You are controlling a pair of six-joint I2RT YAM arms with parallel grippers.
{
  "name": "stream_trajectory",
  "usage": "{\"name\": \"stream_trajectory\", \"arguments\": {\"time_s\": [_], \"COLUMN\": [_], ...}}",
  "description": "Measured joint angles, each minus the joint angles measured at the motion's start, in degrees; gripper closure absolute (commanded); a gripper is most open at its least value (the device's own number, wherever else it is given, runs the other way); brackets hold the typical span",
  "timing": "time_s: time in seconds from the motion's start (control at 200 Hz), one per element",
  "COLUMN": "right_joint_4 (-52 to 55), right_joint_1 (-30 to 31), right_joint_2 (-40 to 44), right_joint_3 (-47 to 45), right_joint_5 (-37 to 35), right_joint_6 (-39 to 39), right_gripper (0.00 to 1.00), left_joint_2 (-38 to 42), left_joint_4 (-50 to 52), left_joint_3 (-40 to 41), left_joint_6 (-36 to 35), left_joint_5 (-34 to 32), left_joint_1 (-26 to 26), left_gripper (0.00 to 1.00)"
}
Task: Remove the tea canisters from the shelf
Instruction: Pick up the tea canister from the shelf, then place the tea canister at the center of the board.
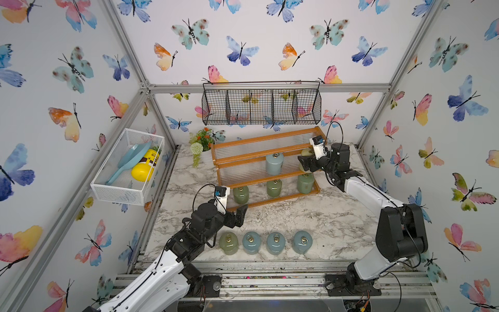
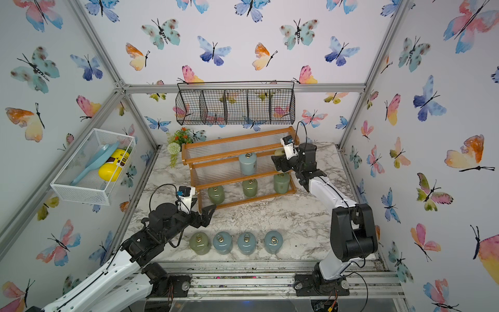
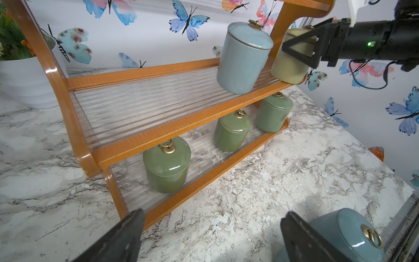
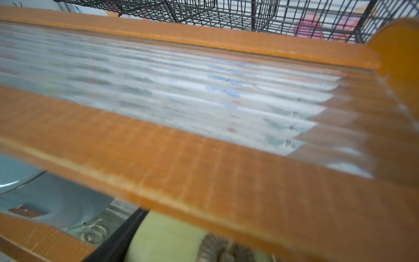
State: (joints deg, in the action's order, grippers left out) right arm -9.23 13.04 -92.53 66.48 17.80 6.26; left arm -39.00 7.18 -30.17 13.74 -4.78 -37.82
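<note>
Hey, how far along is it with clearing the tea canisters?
Done: four canisters stand on the table. In hand: right fingers around the pale yellow canister, still on the shelf. Remaining: the blue canister beside it, three green canisters on the bottom tier.

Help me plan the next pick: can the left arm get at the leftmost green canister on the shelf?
Probably yes. The open left gripper sits just before that canister; only the shelf's low rail lies between. The tier above crowds its lid, so a frontal approach looks safer.
</note>
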Motion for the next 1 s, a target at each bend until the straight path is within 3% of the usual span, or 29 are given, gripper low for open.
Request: {"name": "stream_trajectory", "arguments": {"time_s": [0.456,1.001], "right_joint_4": [7.43,15.26], "right_joint_1": [0.00,0.07], "right_joint_2": [16.33,37.94], "right_joint_3": [-9.42,-34.53], "right_joint_5": [-1.07,-7.98], "right_joint_6": [-4.17,-16.06], "right_gripper": [0.19,0.22], "left_joint_2": [0.76,1.01], "left_joint_4": [0.04,-0.70], "left_joint_3": [1.16,3.65], "left_joint_6": [0.02,-1.18], "left_joint_5": [0.17,3.80], "left_joint_1": [0.04,0.61], "left_gripper": [0.02,0.02]}}
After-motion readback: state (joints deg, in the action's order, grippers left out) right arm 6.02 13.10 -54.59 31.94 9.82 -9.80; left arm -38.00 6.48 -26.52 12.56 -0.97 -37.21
